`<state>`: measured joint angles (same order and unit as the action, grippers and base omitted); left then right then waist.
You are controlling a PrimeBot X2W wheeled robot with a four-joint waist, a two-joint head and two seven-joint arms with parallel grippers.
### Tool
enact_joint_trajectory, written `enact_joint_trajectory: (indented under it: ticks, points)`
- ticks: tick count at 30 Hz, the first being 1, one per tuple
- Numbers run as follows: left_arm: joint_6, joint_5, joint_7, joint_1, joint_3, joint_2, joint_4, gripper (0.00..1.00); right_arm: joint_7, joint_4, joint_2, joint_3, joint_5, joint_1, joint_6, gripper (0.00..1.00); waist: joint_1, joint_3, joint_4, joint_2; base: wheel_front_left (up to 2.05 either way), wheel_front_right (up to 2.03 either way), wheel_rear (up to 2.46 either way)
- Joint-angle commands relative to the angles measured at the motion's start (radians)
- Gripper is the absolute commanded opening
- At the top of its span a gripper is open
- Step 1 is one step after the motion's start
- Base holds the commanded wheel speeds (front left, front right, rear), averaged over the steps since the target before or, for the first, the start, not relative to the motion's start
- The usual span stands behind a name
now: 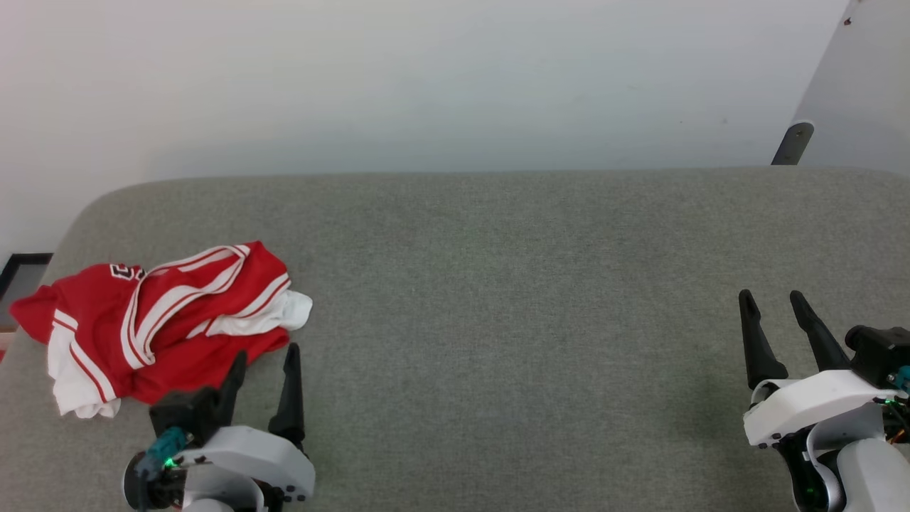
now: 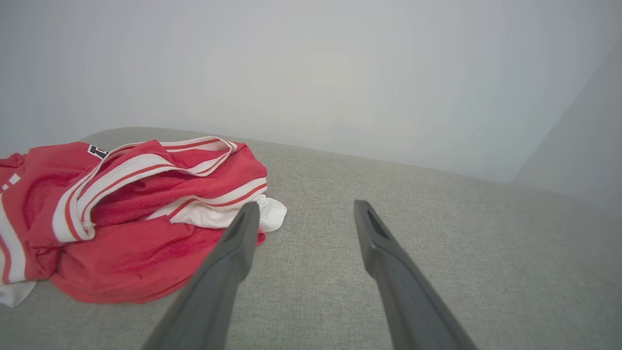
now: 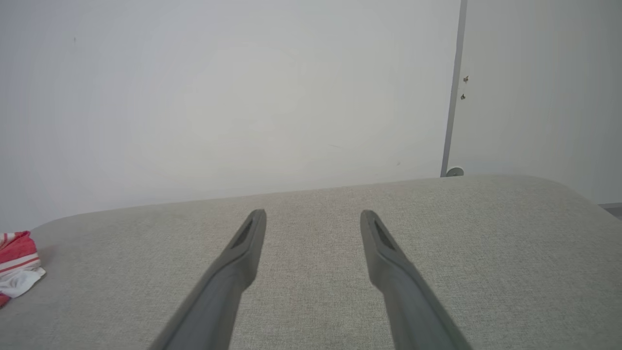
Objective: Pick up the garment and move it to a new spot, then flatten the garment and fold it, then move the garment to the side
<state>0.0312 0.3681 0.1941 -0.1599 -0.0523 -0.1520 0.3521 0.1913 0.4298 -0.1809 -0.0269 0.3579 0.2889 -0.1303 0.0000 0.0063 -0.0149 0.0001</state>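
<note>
The garment (image 1: 160, 323), a red jersey shirt with white sleeves and red-and-white striped trim, lies crumpled at the left end of the grey padded table (image 1: 498, 284). My left gripper (image 1: 264, 359) stands open just in front of its near right edge, with nothing between the fingers. In the left wrist view the garment (image 2: 126, 218) fills the left side, and the left finger (image 2: 228, 253) overlaps its white sleeve corner. My right gripper (image 1: 771, 302) is open and empty at the far right. A corner of the garment (image 3: 17, 267) shows at the right wrist view's left edge.
A pale wall rises behind the table's far edge. A grey bracket (image 1: 793, 144) sits on the wall at the back right. The table's left corner is rounded, with a dark frame (image 1: 18, 274) on the floor beyond it. Bare fabric stretches between the two grippers.
</note>
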Motion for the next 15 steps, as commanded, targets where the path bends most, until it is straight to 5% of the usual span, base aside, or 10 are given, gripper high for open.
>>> enact_joint_trajectory:
  ticks: [1, 15]
  points:
    - [0.001, -0.026, 0.009, -0.02, -0.001, -0.005, -0.002, 1.0, 0.01, -0.001, -0.007, -0.002, -0.021, 0.019, 0.0, 1.0, 0.0, 0.001, 0.001, -0.0001, 0.0, 0.0, 0.0]
    - [0.011, -0.117, 0.037, -0.025, 0.01, -0.002, 0.037, 1.0, 0.04, 0.015, 0.004, 0.021, -0.077, 0.02, -0.001, 1.0, 0.0, 0.003, 0.003, -0.0001, 0.0, 0.0, 0.0]
